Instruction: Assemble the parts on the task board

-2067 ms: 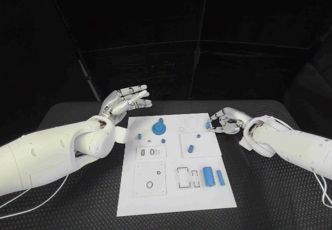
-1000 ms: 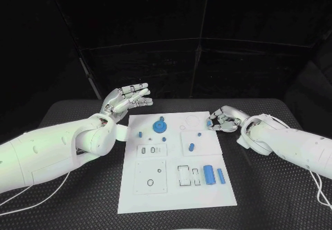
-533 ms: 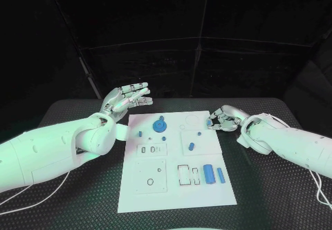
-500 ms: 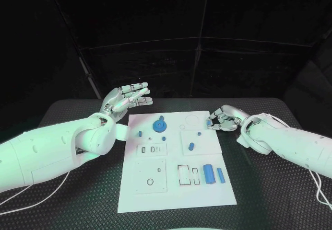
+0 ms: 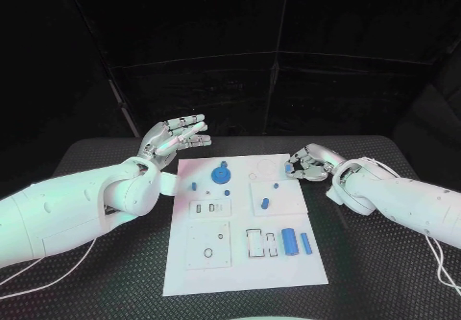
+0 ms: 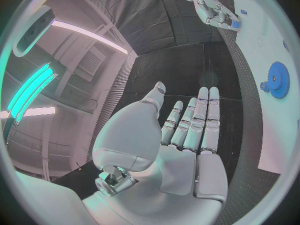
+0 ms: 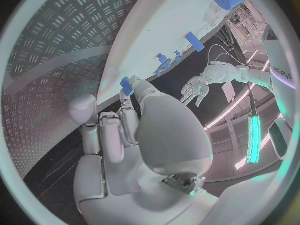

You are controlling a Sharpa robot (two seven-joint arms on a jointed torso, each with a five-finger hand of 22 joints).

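Note:
The white task board lies in the middle of the black table. On it are a blue gear, two blue cylinders side by side and several small blue pieces. My right hand hovers at the board's far right edge and pinches a small blue part between its fingertips; the right wrist view shows that blue part close to the board's edge. My left hand is raised beyond the board's far left corner, fingers spread and holding nothing, with its bare palm showing in the left wrist view.
The table's ribbed black mat stretches on both sides of the board. White recessed plates and slots sit in the board's near half. In the left wrist view the right hand shows beyond the gear.
Both hands stay about where they were, the right still pinching the small blue part. The whole picture has shifted slightly.

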